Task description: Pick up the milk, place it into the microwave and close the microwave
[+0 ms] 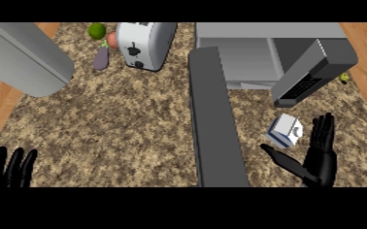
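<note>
A small white and blue milk carton stands on the speckled counter at the right, in front of the microwave. The microwave's cavity faces me and its door hangs open, swung out toward me on the left of the carton. My right hand is open just right of and below the carton, fingers straight up and thumb stretched out to the left under it, not touching. My left hand rests open at the lower left edge, fingers up.
The microwave's open door, a dark grey bar, runs down the middle of the view, left of the carton. A white toaster, a purple eggplant and a green fruit sit at the back left. A grey slab juts in at the far left.
</note>
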